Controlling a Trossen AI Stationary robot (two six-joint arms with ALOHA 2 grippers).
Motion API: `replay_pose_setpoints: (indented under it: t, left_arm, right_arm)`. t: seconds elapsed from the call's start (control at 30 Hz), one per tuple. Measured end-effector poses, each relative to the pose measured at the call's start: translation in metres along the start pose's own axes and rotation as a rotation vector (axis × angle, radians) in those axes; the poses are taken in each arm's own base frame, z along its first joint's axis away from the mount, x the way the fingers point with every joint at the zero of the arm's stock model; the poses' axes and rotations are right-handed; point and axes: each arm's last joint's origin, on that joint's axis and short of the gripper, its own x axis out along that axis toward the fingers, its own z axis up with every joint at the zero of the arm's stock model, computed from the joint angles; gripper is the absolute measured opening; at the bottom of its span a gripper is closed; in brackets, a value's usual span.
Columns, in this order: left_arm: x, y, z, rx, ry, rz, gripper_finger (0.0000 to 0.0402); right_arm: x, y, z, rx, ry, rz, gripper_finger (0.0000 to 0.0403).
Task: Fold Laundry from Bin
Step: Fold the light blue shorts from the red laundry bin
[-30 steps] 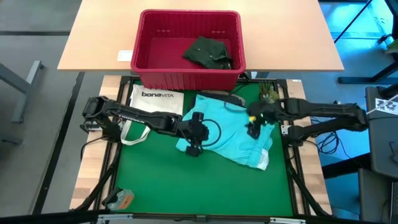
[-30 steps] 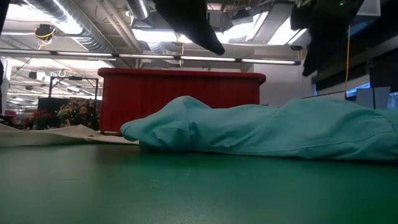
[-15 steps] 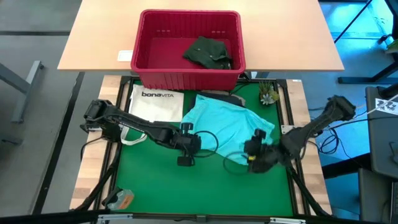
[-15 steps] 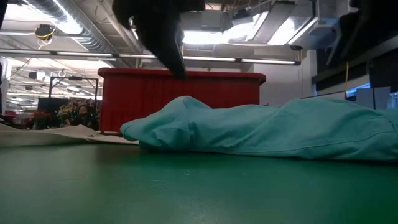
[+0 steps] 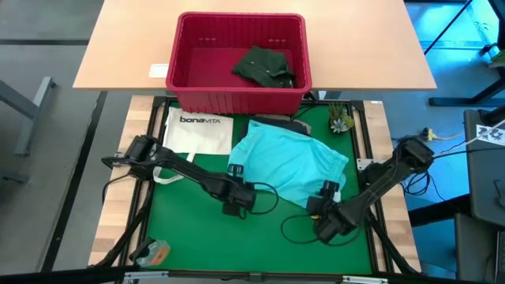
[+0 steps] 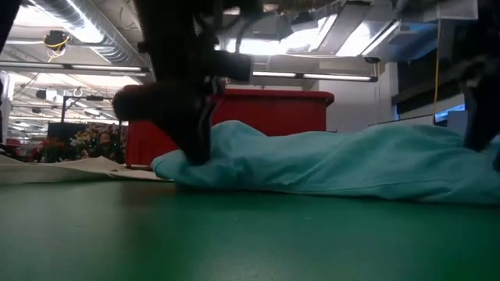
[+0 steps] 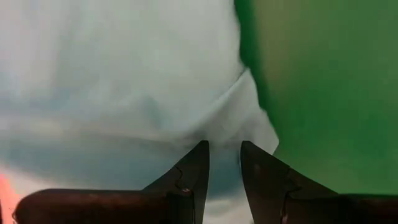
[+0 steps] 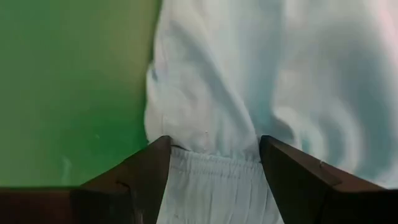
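Observation:
The light turquoise garment [image 5: 288, 162] lies crumpled on the green mat [image 5: 197, 237]; it also shows in the low view [image 6: 351, 164]. The red bin [image 5: 237, 101] stands at the far side with the dark green garment [image 5: 264, 67] inside. My left gripper [image 5: 239, 197] is down at the turquoise garment's near left edge, its fingers a narrow gap apart [image 7: 224, 149]. My right gripper [image 5: 324, 207] is open at the near right corner, its fingers on either side of the white gathered waistband [image 8: 211, 186]. A dark cloth [image 5: 288, 123] peeks out under the far edge. My left gripper comes from above, pointing down, onto the turquoise garment's near left edge [image 7: 249, 124]. Cloth shows in the narrow gap between the fingertips [image 7: 199, 152]; whether it is pinched I cannot tell. The garment lies on the mat. My right gripper: I cannot tell whether it touches the waistband.
The white "bonaVITA" tote bag [image 5: 197, 130] lies flat at the mat's far left. A small plant [image 5: 341, 120] stands at the far right corner. An orange object [image 5: 154, 252] lies near the front left. Black cables [image 5: 296, 229] loop over the mat's near part.
Both grippers have come down and toward the table's near edge: the left from above the garment's left part to its near left edge, the right from the garment's far right side to its near right corner. The turquoise garment has stayed where it was.

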Motion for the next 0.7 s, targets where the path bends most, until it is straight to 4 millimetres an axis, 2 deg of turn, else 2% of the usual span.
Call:
replay_pose_setpoints:
  t: [0.13, 0.23, 0.7]
  left_arm:
    - [0.018, -0.005, -0.003, 0.022, 0.075, -0.012, 0.0088]
    - [0.022, -0.006, -0.006, 0.034, 0.114, -0.03, 0.0087]
    - [0.014, -0.025, -0.01, 0.054, 0.134, -0.123, 0.0057]
  right_arm:
    - [0.007, 0.008, -0.004, -0.016, 0.063, 0.017, 0.0248]
    - [0.009, 0.012, -0.008, -0.037, 0.107, 0.033, 0.0248]
    - [-0.002, 0.027, -0.031, -0.143, 0.157, 0.105, 0.0248]
